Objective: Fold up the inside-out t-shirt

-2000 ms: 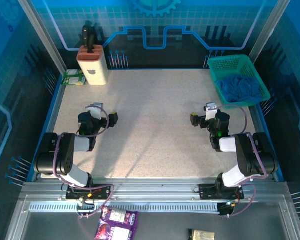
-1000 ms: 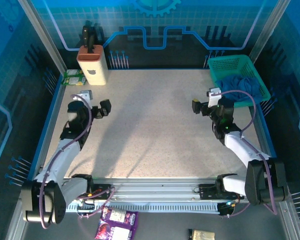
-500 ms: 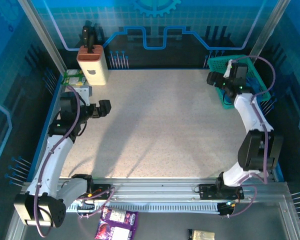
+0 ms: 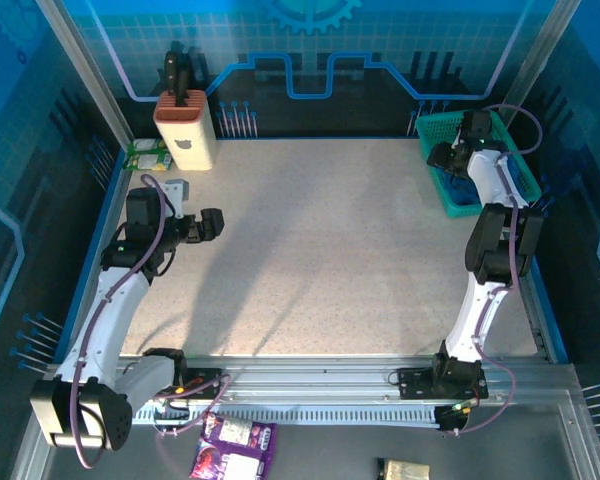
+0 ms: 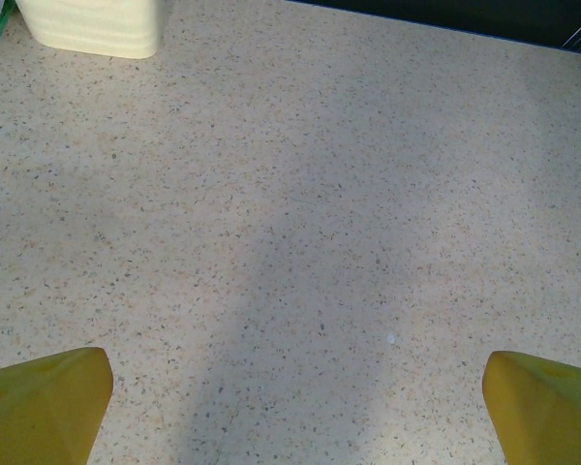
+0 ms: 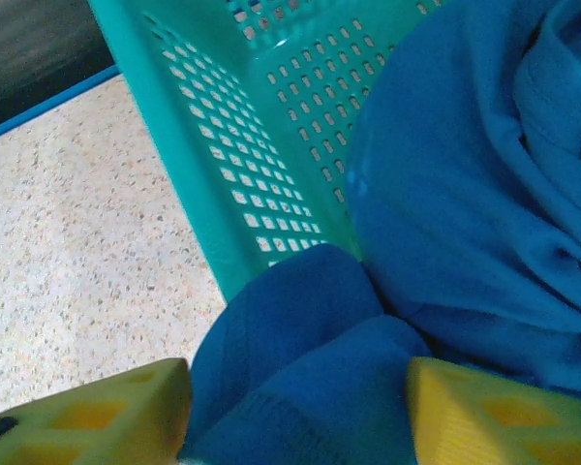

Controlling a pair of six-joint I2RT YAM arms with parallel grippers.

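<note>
t-shirt (image 6: 465,194) lies bunched in the basket (image 6: 261,194) at the top view's upper right, right gripper (image 6: 300,407) straddling a fold, grip unclear, so it should pinch deep before lifting; left gripper (image 5: 295,387) gapes empty.

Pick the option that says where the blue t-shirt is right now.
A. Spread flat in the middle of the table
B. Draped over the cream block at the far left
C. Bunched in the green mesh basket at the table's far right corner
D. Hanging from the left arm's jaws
C: the t-shirt lies crumpled in the basket, and the right gripper has its jaws on either side of one fold.
</note>
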